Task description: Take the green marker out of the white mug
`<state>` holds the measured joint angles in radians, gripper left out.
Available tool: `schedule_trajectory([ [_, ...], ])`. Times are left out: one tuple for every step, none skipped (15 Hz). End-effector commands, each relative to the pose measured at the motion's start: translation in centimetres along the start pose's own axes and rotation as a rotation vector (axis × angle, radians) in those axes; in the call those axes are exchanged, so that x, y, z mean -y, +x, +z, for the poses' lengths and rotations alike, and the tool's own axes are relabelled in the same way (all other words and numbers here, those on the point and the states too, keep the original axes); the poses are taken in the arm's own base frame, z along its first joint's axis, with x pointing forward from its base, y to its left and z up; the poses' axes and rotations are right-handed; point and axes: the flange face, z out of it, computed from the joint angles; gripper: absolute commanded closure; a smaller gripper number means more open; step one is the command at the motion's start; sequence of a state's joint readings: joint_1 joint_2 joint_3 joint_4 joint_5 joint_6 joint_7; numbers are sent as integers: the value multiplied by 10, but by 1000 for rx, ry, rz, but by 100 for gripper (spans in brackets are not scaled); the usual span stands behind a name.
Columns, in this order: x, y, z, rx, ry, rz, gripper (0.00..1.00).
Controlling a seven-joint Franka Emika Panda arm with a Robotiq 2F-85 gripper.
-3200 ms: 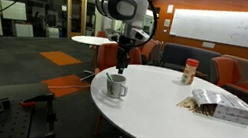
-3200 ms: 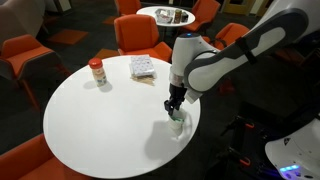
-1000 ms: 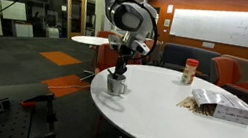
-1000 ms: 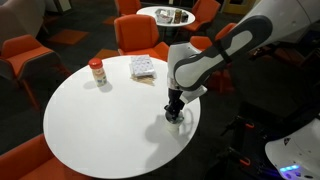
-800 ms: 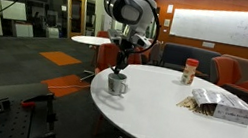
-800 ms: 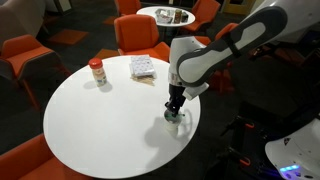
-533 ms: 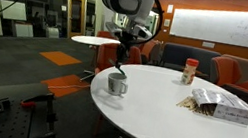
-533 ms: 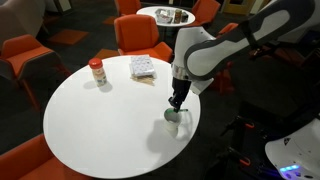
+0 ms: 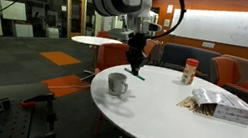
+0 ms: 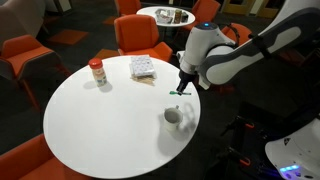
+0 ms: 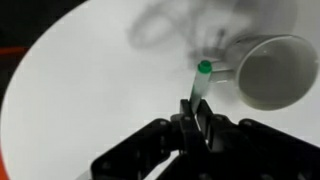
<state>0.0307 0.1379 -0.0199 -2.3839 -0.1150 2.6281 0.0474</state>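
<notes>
My gripper (image 9: 136,63) is shut on the green marker (image 11: 199,82) and holds it in the air above the round white table (image 9: 186,125). The marker hangs from the fingers in both exterior views (image 10: 180,90), clear of the mug. The white mug (image 9: 117,83) stands upright near the table's edge, below and to one side of the gripper. It also shows in an exterior view (image 10: 174,116) and in the wrist view (image 11: 270,70), where it looks empty.
A jar with a red lid (image 9: 190,71) (image 10: 96,72) and a flat packet (image 9: 221,107) (image 10: 143,67) sit on the table's far side. Orange chairs (image 10: 140,36) and another round table (image 10: 165,15) surround it.
My gripper has risen out of the mug with the green marker in it and moved sideways away from the mug. The mug has stayed in place.
</notes>
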Motion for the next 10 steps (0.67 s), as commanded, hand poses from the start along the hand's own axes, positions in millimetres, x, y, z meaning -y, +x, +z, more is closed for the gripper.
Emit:
schedule_trajectory([
  [-21,9,24,-108,-136,-84,100],
  [-31,14,32,-134,-171,-101,100],
  [-41,17,43,-159,-184,-106,100],
  [-49,19,54,-178,-196,-108,100],
  [-56,23,66,-189,-198,-108,100],
  [-59,25,77,-193,-204,-112,100],
  [-60,28,90,-195,-201,-118,100],
  [-59,29,101,-197,-191,-126,100],
  [-57,31,109,-194,-188,-128,100],
  [-57,32,118,-193,-181,-136,100],
])
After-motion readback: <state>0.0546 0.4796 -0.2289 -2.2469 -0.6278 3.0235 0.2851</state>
